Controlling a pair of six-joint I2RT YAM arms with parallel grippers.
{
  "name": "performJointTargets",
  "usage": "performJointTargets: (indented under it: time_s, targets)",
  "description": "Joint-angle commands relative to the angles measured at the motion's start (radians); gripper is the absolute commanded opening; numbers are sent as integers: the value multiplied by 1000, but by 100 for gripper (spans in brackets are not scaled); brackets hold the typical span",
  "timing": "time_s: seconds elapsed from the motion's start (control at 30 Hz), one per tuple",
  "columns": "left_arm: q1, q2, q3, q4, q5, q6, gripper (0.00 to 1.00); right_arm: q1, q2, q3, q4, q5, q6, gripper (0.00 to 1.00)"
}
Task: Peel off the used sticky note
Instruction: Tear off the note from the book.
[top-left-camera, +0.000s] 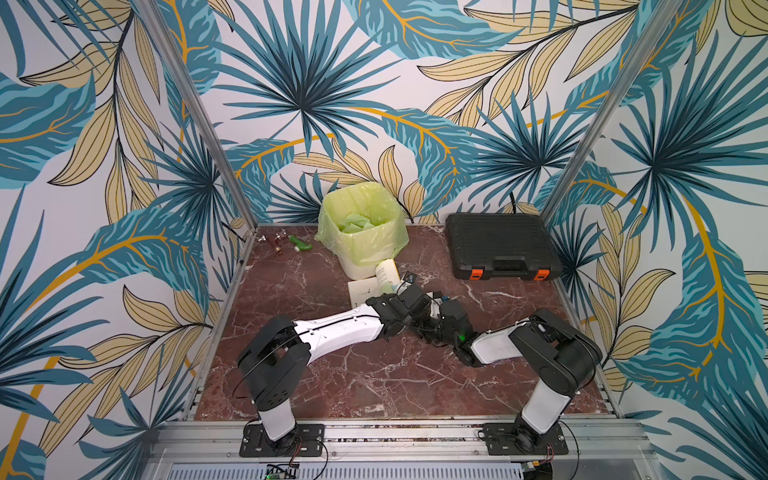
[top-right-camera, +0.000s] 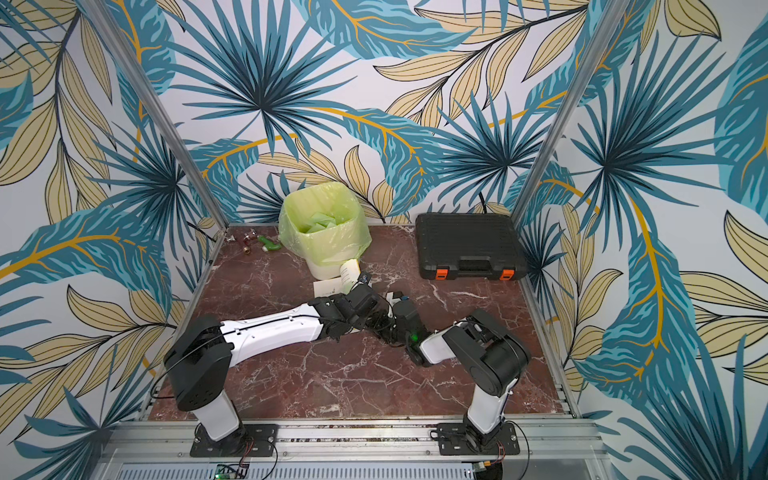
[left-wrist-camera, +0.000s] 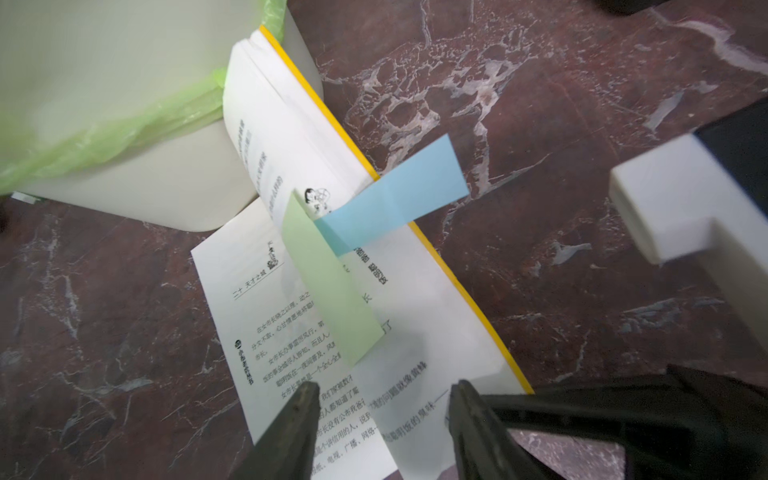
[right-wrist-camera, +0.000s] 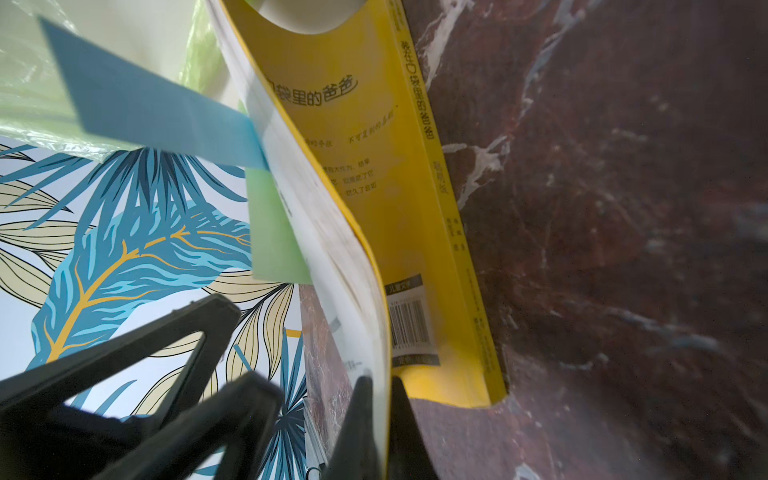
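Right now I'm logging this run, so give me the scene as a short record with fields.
book: open beside the bin
green note: stuck on the page, not peeled
blue note: pokes past the page edge
left claw: open, empty, short of the green note
right claw: shut on the book's raised pages
bin: green slips inside

I count one green sticky note (left-wrist-camera: 328, 286), one blue sticky note (left-wrist-camera: 399, 197) — two in all — one book (left-wrist-camera: 419, 353), one bin (top-left-camera: 362, 247), one black case (top-left-camera: 500, 245).
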Motion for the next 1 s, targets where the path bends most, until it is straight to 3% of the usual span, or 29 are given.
performJointTargets:
  time_s: [0.0,0.57,0.97]
  targets:
    - [8,4,24,16,-27,4,53,4,-13,-16,-37,-41,-2,0]
    - [82,23,31,71,9,24,34,4,-44,-13,-62,-38,-19,0]
    - [103,45,27,126,97,43,3,5,-61,-11,-85,-26,-32,0]
